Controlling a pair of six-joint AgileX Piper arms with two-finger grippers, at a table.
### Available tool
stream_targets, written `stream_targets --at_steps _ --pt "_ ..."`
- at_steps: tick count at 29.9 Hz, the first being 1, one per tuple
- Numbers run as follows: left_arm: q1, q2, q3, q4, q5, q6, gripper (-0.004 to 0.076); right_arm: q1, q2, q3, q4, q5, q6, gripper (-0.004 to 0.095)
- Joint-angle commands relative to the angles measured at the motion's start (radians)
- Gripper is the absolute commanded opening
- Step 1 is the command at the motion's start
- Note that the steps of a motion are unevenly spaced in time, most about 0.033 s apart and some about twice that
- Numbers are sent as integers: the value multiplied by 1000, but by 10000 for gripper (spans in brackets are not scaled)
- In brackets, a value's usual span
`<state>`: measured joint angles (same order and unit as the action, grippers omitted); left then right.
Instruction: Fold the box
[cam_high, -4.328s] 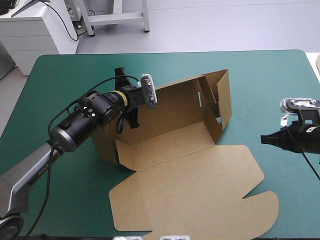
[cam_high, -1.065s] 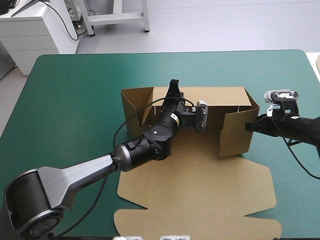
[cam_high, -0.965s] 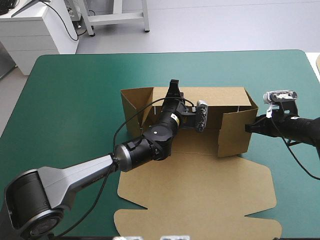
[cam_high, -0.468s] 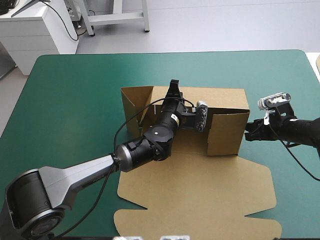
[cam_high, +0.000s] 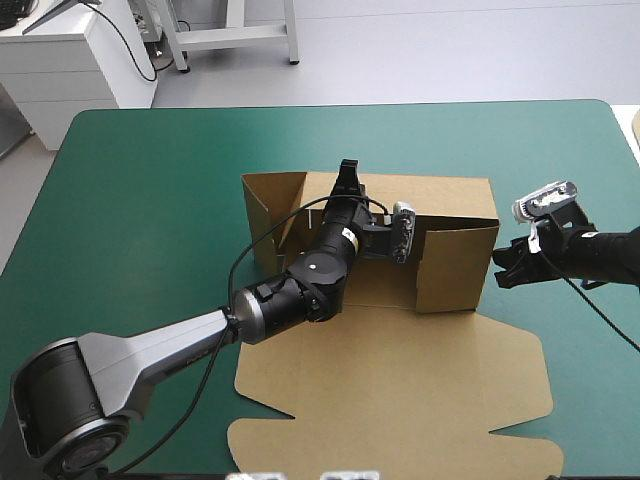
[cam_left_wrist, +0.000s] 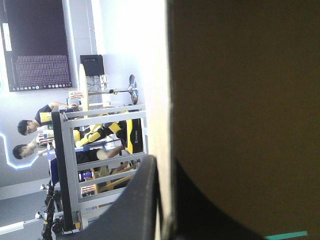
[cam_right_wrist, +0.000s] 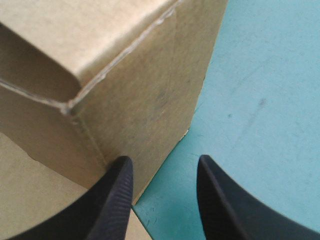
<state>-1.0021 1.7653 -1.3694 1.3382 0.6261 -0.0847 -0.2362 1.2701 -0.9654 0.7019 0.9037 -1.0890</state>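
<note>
The brown box (cam_high: 450, 262) stands mid-table with its back wall, left wall and right wall raised. Its lid (cam_high: 400, 390) lies flat toward the near edge. My left gripper (cam_high: 347, 181) reaches from inside over the top of the back wall and is shut on it. In the left wrist view the board's edge (cam_left_wrist: 161, 90) runs between the left gripper's (cam_left_wrist: 165, 172) black fingers. My right gripper (cam_high: 500, 266) is open at the outer corner of the right wall. In the right wrist view one fingertip (cam_right_wrist: 120, 172) touches that brown corner (cam_right_wrist: 140, 95); the other is over the cover.
The teal-green cover (cam_high: 150, 200) shows left of the box and beyond it. A white cabinet (cam_high: 70, 55) stands past the table's far left corner. The flat lid reaches close to the near edge.
Earlier the box lay turned, and the left arm squared it up. Then the right gripper pushed the right wall inward, so it stands closer to the left arm. The left gripper stayed put.
</note>
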Motion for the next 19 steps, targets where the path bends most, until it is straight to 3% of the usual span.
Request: stream_targets --at_steps 1,7,19 --pt "-13 -33 -19 -6 -21 -6 -8 0 -32 -44 36 45 -1 395" --pt "-13 -33 -19 -6 -21 -6 -8 0 -32 -48 17 72 -1 395" --pt "-13 -33 -19 -6 -24 -6 -8 3 -10 -48 112 79 -2 395"
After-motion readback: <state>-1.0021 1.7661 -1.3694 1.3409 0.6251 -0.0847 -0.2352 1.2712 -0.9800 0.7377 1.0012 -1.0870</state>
